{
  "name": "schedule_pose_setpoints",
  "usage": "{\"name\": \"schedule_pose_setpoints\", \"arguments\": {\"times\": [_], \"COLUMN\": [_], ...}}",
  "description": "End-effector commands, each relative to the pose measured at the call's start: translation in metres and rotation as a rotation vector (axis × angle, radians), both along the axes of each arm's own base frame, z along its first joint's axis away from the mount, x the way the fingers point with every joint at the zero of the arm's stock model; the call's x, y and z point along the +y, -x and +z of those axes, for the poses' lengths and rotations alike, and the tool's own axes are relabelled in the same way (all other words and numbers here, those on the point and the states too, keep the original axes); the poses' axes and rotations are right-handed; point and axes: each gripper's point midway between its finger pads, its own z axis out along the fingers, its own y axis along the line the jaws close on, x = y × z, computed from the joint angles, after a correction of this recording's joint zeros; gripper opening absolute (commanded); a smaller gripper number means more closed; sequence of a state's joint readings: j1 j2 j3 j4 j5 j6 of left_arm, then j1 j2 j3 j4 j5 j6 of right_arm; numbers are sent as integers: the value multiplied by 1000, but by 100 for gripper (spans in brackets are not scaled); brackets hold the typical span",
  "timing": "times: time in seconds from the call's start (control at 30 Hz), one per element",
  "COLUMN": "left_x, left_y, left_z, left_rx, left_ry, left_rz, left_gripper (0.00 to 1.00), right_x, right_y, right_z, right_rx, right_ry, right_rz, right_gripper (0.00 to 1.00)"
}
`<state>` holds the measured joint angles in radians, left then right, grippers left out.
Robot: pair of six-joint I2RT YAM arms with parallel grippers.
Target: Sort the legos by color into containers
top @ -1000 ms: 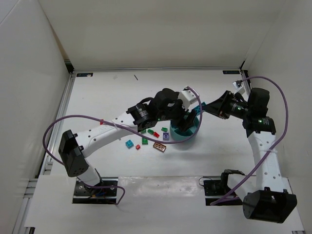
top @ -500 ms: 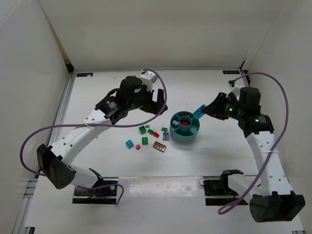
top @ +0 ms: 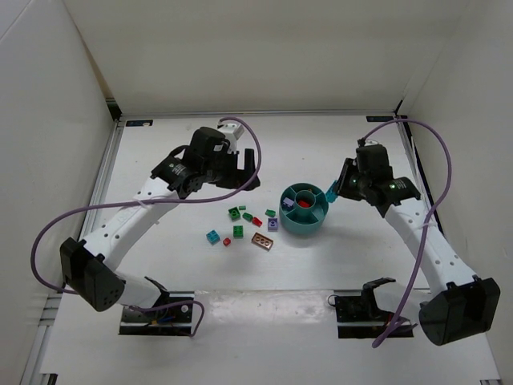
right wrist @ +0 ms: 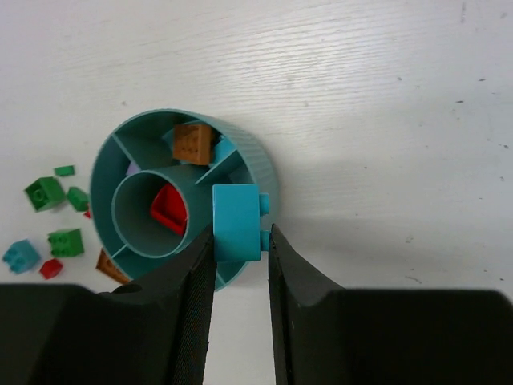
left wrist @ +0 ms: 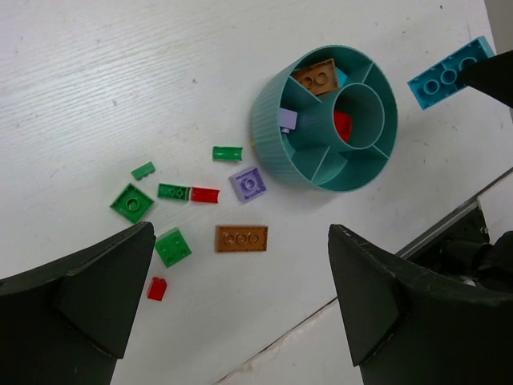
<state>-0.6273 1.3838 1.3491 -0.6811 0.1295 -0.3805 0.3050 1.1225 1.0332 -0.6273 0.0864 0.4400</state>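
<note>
The right gripper's [right wrist: 240,241] jaws are closed to a narrow gap on a blue brick [right wrist: 236,216], clamped by its two broad sides. The brick is held off the worktop [top: 176,144] at the right edge of the teal bowl [top: 304,228]. Its long axis runs out from the jaws and slants leftward and nearward, toward the bowl.

The left gripper [top: 247,170] hangs over the worktop left of the bowl, its jaws spread wide and holding nothing.

In the bowl, a red brick [left wrist: 342,126] lies in the centre cup, and a brown one [left wrist: 314,76] and a purple one [left wrist: 288,120] lie in outer compartments. Loose green, red, purple, blue and brown bricks [left wrist: 241,238] are scattered on the worktop left of the bowl.
</note>
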Motion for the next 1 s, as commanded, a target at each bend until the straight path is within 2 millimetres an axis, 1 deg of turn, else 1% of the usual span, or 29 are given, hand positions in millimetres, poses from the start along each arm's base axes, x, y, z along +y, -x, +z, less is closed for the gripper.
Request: {"name": "schedule_pose_setpoints", "arguments": {"times": [0.0,0.1,0.13,0.27,0.3,0.53,0.6,0.73,0.77,0.83,0.97], "left_x": [12,16,16,14,15,20,26,34,35,38,43], "left_y": [2,1,2,3,3,4,5,10,10,12,12], "left_z": [-6,-18,-21,-30,-31,-39,-43,-49,-49,-52,-55], "left_rx": [50,104,124,155,158,193,213,240,242,254,264], "left_ry": [-15,-29,-27,-24,-23,-32,-44,-58,-58,-57,-52], "left_rz": [37,58,59,52,52,80,100,135,138,153,181], "left_gripper": [100,100,100,100,100,100,100,100,100,100,100], "right_x": [-11,-2,3,8,10,21,24,24,25,23,25], "right_y": [-13,-14,-13,-13,-15,-15,-12,-7,-6,-4,-1], "right_z": [1,-9,-10,-19,-17,-29,-31,-39,-39,-44,-50], "right_rx": [-48,-20,-24,-4,-16,18,26,46,46,62,72], "right_ry": [81,91,91,82,71,69,72,86,80,83,89], "right_rz": [-80,-53,-37,-37,-37,-2,6,10,6,3,-1], "right_gripper": [0,0,0,0,0,0,0,0,0,1,13]}}
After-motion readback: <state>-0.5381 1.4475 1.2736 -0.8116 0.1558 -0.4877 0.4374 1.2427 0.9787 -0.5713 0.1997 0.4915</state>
